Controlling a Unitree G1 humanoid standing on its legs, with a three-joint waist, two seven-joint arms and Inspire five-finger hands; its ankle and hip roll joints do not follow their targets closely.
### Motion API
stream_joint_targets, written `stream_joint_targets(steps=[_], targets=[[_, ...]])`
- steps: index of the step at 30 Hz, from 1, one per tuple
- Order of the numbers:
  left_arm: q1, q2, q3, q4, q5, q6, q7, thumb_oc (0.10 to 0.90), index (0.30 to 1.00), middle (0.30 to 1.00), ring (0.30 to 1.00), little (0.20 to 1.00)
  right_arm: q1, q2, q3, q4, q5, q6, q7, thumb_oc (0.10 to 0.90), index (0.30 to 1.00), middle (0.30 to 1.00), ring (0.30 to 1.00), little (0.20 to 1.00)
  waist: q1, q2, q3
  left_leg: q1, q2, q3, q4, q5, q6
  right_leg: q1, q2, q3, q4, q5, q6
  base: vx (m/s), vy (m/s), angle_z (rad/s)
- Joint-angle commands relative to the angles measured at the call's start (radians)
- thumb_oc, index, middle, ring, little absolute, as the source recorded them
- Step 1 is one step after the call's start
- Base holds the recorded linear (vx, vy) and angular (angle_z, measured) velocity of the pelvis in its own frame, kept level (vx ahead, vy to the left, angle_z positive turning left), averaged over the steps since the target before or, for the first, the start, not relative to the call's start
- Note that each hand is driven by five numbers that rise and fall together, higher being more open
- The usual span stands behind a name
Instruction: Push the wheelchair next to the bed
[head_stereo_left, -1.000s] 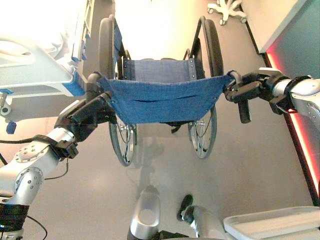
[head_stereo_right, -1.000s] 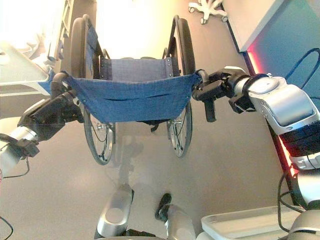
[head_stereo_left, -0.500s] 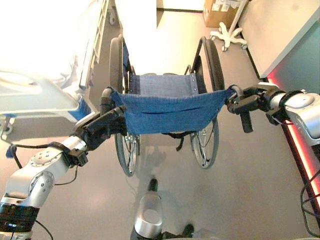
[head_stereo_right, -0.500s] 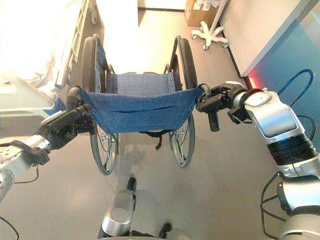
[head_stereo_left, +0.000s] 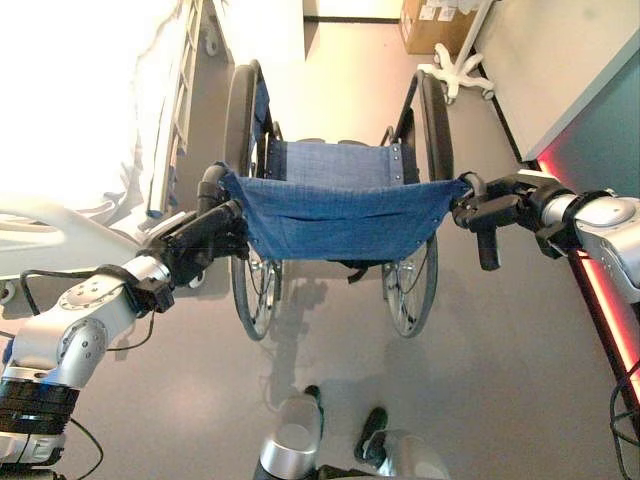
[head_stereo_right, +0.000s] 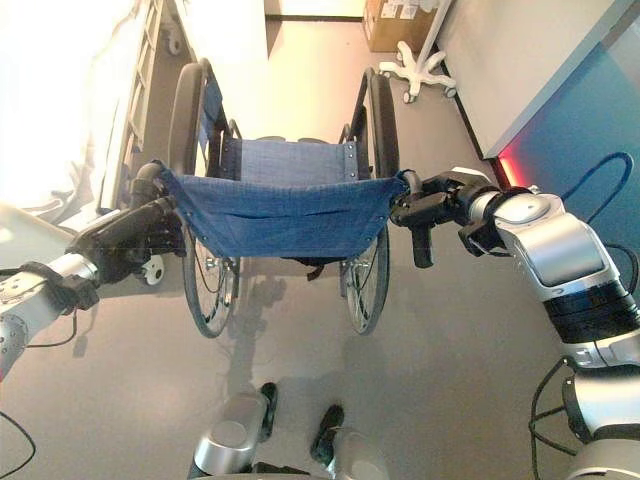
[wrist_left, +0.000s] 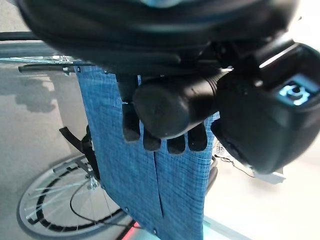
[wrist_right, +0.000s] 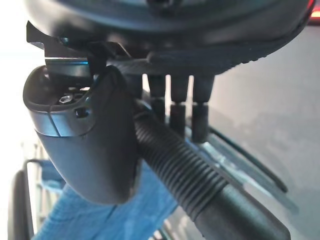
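Observation:
The wheelchair (head_stereo_left: 335, 215) stands straight ahead, seen from behind, with a blue cloth backrest and two big spoked wheels. My left hand (head_stereo_left: 203, 238) is shut on its left push handle (wrist_left: 170, 107), my fingers (wrist_left: 166, 139) curled round the black grip. On the other side my right hand (head_stereo_left: 492, 207) is shut on the ribbed right push handle (wrist_right: 200, 175), with the thumb (wrist_right: 85, 145) beside it. The white bed (head_stereo_left: 80, 140) runs along the left, its side rail (head_stereo_left: 185, 70) close beside the wheelchair's left wheel.
A white star-shaped wheeled base (head_stereo_left: 455, 70) and a cardboard box (head_stereo_left: 430, 12) stand at the far right. A wall with a glowing red strip (head_stereo_left: 600, 290) at its foot runs down the right side. Grey floor lies ahead between the bed and the wall.
The wheelchair has rolled forward along the bed with both hands still on its handles. The view has moved with it, and the bed's foot end has slid toward the lower left.

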Motion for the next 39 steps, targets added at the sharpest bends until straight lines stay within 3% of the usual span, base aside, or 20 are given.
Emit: stream_joint_targets(steps=[1, 3, 6, 9, 11, 12, 13, 16, 18, 20, 22, 24, 26, 29, 31, 33, 35, 36, 38, 39], targets=[[-0.164, 0.026, 0.049, -0.041, -0.044, -0.226, 0.037, 0.4, 0.3, 0.3, 0.3, 0.3, -0.084, -0.078, 0.083, -0.186, -0.023, -0.23, 0.043, 0.4, 0.3, 0.3, 0.3, 0.3, -0.124, -0.014, -0.127, -0.039, -0.061, 0.002, 0.112, -0.059, -0.036, -0.1, -0.111, -0.008, -0.17, 0.244, 0.102, 0.46, -0.203, -0.09], [-0.191, 0.011, 0.029, -0.037, 0.001, -0.23, 0.04, 0.4, 0.3, 0.3, 0.3, 0.3, -0.1, -0.074, 0.06, -0.226, 0.009, -0.178, 0.024, 0.4, 0.3, 0.3, 0.3, 0.3, -0.158, -0.03, -0.117, 0.054, -0.039, -0.008, 0.141, -0.158, -0.02, -0.184, -0.125, -0.008, -0.154, 0.282, 0.12, 0.71, -0.188, 0.02], [-0.201, -0.009, 0.005, -0.022, 0.006, -0.231, 0.042, 0.4, 0.3, 0.3, 0.3, 0.3, -0.109, -0.098, 0.061, -0.233, 0.039, -0.16, 0.03, 0.4, 0.3, 0.3, 0.3, 0.3, -0.185, -0.031, -0.144, 0.061, -0.022, -0.013, 0.226, -0.173, -0.018, -0.178, -0.094, 0.02, -0.109, 0.244, 0.107, 0.58, -0.051, 0.5], [-0.188, -0.027, 0.004, -0.029, -0.012, -0.204, 0.06, 0.4, 0.3, 0.3, 0.3, 0.3, -0.115, -0.142, 0.061, -0.222, 0.074, -0.149, 0.069, 0.4, 0.3, 0.3, 0.3, 0.3, -0.214, -0.031, -0.2, 0.106, 0.019, -0.013, 0.316, -0.095, -0.059, -0.17, -0.045, 0.023, -0.035, 0.201, 0.056, 0.58, -0.005, 0.86], [-0.161, -0.042, 0.013, -0.061, -0.046, -0.204, 0.091, 0.4, 0.3, 0.3, 0.3, 0.3, -0.104, -0.178, 0.065, -0.211, 0.046, -0.163, 0.099, 0.4, 0.3, 0.3, 0.3, 0.3, -0.227, -0.029, -0.235, 0.1, 0.06, -0.015, 0.484, 0.035, -0.107, -0.141, -0.008, -0.015, -0.03, 0.159, -0.003, 0.55, -0.084, 0.87], [-0.147, -0.047, 0.024, -0.079, -0.064, -0.206, 0.104, 0.4, 0.3, 0.3, 0.3, 0.3, -0.096, -0.184, 0.063, -0.208, 0.038, -0.171, 0.1, 0.4, 0.3, 0.3, 0.3, 0.3, -0.224, -0.022, -0.24, 0.084, 0.059, -0.041, 0.555, 0.058, -0.115, -0.129, 0.008, -0.028, -0.024, 0.14, -0.021, 0.53, -0.103, 0.09], [-0.115, -0.067, 0.054, -0.118, -0.115, -0.234, 0.168, 0.4, 0.3, 0.3, 0.3, 0.3, -0.086, -0.188, 0.058, -0.199, 0.043, -0.191, 0.084, 0.4, 0.3, 0.3, 0.3, 0.3, -0.203, -0.029, -0.238, 0.024, -0.002, -0.096, 0.685, 0.085, -0.114, -0.115, 0.026, -0.027, -0.017, 0.119, -0.043, 0.37, -0.077, -0.21], [-0.074, -0.105, 0.1, -0.171, -0.129, -0.208, 0.181, 0.4, 0.3, 0.3, 0.3, 0.3, -0.1, -0.185, 0.058, -0.197, 0.08, -0.184, 0.038, 0.4, 0.3, 0.3, 0.3, 0.3, -0.17, -0.05, -0.222, -0.062, -0.075, -0.133, 0.754, 0.077, -0.096, -0.096, 0.042, -0.015, -0.022, 0.116, -0.051, 0.35, -0.105, -0.5], [-0.026, -0.117, 0.124, -0.224, -0.1, -0.207, 0.169, 0.4, 0.3, 0.3, 0.3, 0.3, -0.133, -0.176, 0.078, -0.208, 0.11, -0.161, -0.013, 0.4, 0.3, 0.3, 0.3, 0.3, -0.128, -0.066, -0.198, -0.113, -0.098, -0.159, 0.691, 0.051, -0.073, -0.069, 0.062, -0.005, -0.034, 0.122, -0.041, 0.34, -0.098, -0.4], [0.0, -0.11, 0.137, -0.256, -0.085, -0.215, 0.156, 0.4, 0.3, 0.3, 0.3, 0.3, -0.159, -0.167, 0.095, -0.213, 0.12, -0.147, -0.039, 0.4, 0.3, 0.3, 0.3, 0.3, -0.109, -0.067, -0.19, -0.109, -0.078, -0.173, 0.526, 0.041, -0.058, -0.059, 0.077, -0.001, -0.038, 0.12, -0.034, 0.27, -0.015, 0.12], [0.033, -0.108, 0.157, -0.286, -0.079, -0.223, 0.132, 0.4, 0.3, 0.3, 0.3, 0.3, -0.181, -0.132, 0.113, -0.208, 0.097, -0.138, -0.062, 0.4, 0.3, 0.3, 0.3, 0.3, -0.078, -0.057, -0.181, -0.079, -0.055, -0.175, 0.258, 0.076, -0.063, -0.019, 0.101, 0.004, -0.039, 0.092, -0.031, 0.36, 0.029, 0.16], [0.064, -0.129, 0.167, -0.303, -0.057, -0.236, 0.117, 0.4, 0.3, 0.3, 0.3, 0.3, -0.183, -0.097, 0.12, -0.202, 0.057, -0.135, -0.066, 0.4, 0.3, 0.3, 0.3, 0.3, -0.053, -0.051, -0.174, -0.08, -0.053, -0.161, 0.168, 0.106, -0.069, 0.025, 0.112, 0.007, -0.051, 0.071, -0.032, 0.3, 0.043, -0.45], [0.127, -0.16, 0.174, -0.326, -0.026, -0.264, 0.084, 0.4, 0.3, 0.3, 0.3, 0.3, -0.177, -0.033, 0.139, -0.185, -0.015, -0.132, -0.067, 0.4, 0.3, 0.3, 0.3, 0.3, -0.012, -0.011, -0.18, -0.128, -0.037, -0.061, -0.039, 0.208, -0.088, 0.113, 0.16, -0.007, -0.07, 0.019, -0.047, 0.47, 0.056, -0.82], [0.14, -0.17, 0.167, -0.329, -0.036, -0.271, 0.077, 0.4, 0.3, 0.3, 0.3, 0.3, -0.12, -0.016, 0.127, -0.177, -0.075, -0.159, -0.053, 0.4, 0.3, 0.3, 0.3, 0.3, 0.002, 0.005, -0.197, -0.174, -0.022, 0.098, -0.103, 0.268, -0.086, 0.195, 0.205, -0.039, -0.08, -0.035, -0.068, 0.46, 0.007, -0.11], [0.138, -0.162, 0.184, -0.316, -0.043, -0.275, 0.074, 0.4, 0.3, 0.3, 0.3, 0.3, -0.093, -0.011, 0.115, -0.162, -0.111, -0.193, -0.033, 0.4, 0.3, 0.3, 0.3, 0.3, 0.009, -0.017, -0.217, -0.16, -0.057, 0.12, -0.119, 0.187, -0.063, 0.225, 0.209, -0.05, -0.066, -0.083, -0.055, 0.43, -0.015, -0.19], [0.154, -0.132, 0.214, -0.313, -0.075, -0.272, 0.075, 0.4, 0.3, 0.3, 0.3, 0.3, -0.09, -0.005, 0.111, -0.145, -0.111, -0.218, -0.017, 0.4, 0.3, 0.3, 0.3, 0.3, 0.038, -0.041, -0.235, -0.147, -0.097, 0.099, -0.135, 0.166, -0.021, 0.241, 0.219, -0.064, -0.04, -0.077, -0.04, 0.45, -0.045, 0.01], [0.162, -0.115, 0.24, -0.308, -0.096, -0.257, 0.069, 0.4, 0.3, 0.3, 0.3, 0.3, -0.1, -0.007, 0.116, -0.136, -0.091, -0.229, -0.02, 0.4, 0.3, 0.3, 0.3, 0.3, 0.065, -0.075, -0.253, -0.138, -0.127, 0.094, -0.126, 0.131, 0.012, 0.251, 0.215, -0.086, 0.007, -0.03, -0.007, 0.47, -0.038, -0.1], [0.169, -0.106, 0.258, -0.294, -0.099, -0.262, 0.05, 0.4, 0.3, 0.3, 0.3, 0.3, -0.115, -0.006, 0.125, -0.118, -0.079, -0.242, -0.037, 0.4, 0.3, 0.3, 0.3, 0.3, 0.091, -0.102, -0.265, -0.123, -0.151, 0.09, -0.146, 0.117, 0.037, 0.238, 0.202, -0.12, 0.117, 0.069, 0.051, 0.43, -0.007, -0.06], [0.175, -0.096, 0.273, -0.294, -0.1, -0.272, 0.041, 0.4, 0.3, 0.3, 0.3, 0.3, -0.126, -0.004, 0.132, -0.1, -0.067, -0.256, -0.051, 0.4, 0.3, 0.3, 0.3, 0.3, 0.106, -0.114, -0.267, -0.113, -0.161, 0.09, -0.149, 0.103, 0.054, 0.219, 0.202, -0.139, 0.239, 0.142, 0.1, 0.36, -0.017, 0.09], [0.185, -0.09, 0.289, -0.297, -0.098, -0.279, 0.025, 0.4, 0.3, 0.3, 0.3, 0.3, -0.136, 0.001, 0.137, -0.083, -0.05, -0.267, -0.068, 0.4, 0.3, 0.3, 0.3, 0.3, 0.119, -0.125, -0.265, -0.104, -0.166, 0.071, -0.141, 0.094, 0.063, 0.177, 0.21, -0.131, 0.355, 0.237, 0.15, 0.32, -0.094, 0.23]])
